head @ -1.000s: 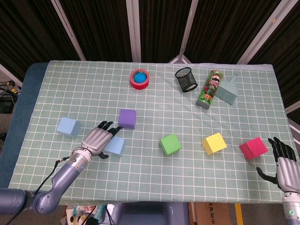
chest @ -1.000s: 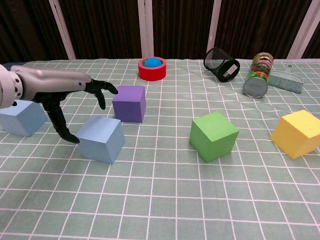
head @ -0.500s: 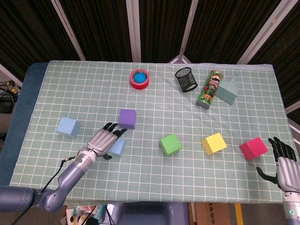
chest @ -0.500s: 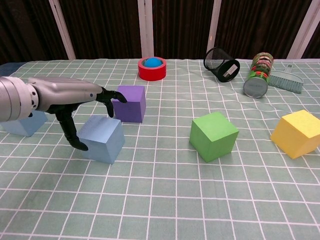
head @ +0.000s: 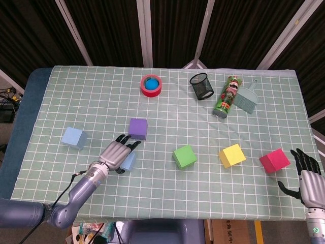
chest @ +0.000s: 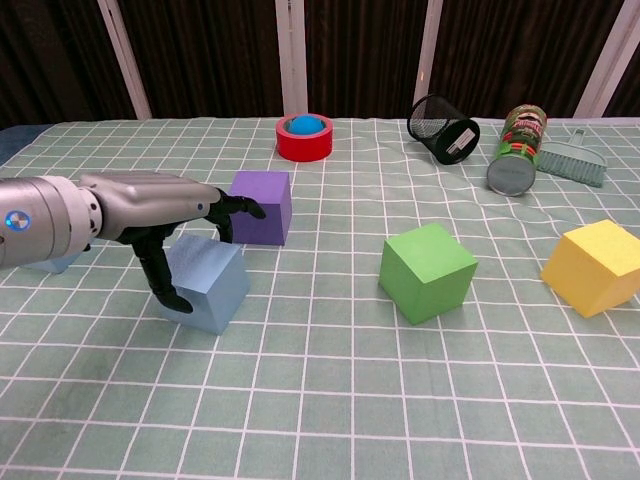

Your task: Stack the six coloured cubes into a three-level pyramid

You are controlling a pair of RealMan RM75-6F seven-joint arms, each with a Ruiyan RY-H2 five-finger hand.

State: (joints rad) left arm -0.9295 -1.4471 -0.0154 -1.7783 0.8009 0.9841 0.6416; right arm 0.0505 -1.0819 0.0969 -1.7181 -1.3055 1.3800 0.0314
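Note:
My left hand (head: 118, 154) hangs over a light blue cube (head: 128, 162), fingers spread across its top and reaching toward the purple cube (head: 137, 128). In the chest view the left hand (chest: 185, 207) has its thumb down against the near-left face of that light blue cube (chest: 208, 285), with the purple cube (chest: 262, 206) just behind. A second light blue cube (head: 74, 138) sits further left. The green cube (head: 184, 156), yellow cube (head: 232, 155) and red cube (head: 274, 160) lie in a row to the right. My right hand (head: 306, 174) is open beside the red cube, holding nothing.
At the back stand a red tape roll (head: 151, 85) with a blue ball inside, a black mesh cup (head: 202, 86) on its side, a lying can (head: 226, 96) and a small grey brush (head: 247, 98). The checked cloth (head: 167, 193) covers the table.
My left hand has slid to the right, from beside the light blue cube to over it, and its thumb now lies against the cube's side. The right hand has not moved.

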